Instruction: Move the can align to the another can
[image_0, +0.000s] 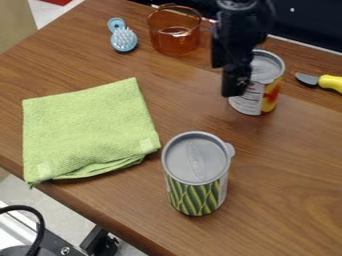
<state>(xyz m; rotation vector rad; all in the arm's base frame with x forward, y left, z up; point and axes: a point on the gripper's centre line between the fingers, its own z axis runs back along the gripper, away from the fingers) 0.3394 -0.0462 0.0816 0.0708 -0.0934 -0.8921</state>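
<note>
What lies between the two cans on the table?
Just bare wooden tabletop: in the camera view, nothing stands between the red-and-yellow can and the green-patterned can nearer the camera.

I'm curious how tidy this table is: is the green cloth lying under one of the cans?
No, the cloth lies flat beside the green-patterned can, which stands on bare wood.
</note>
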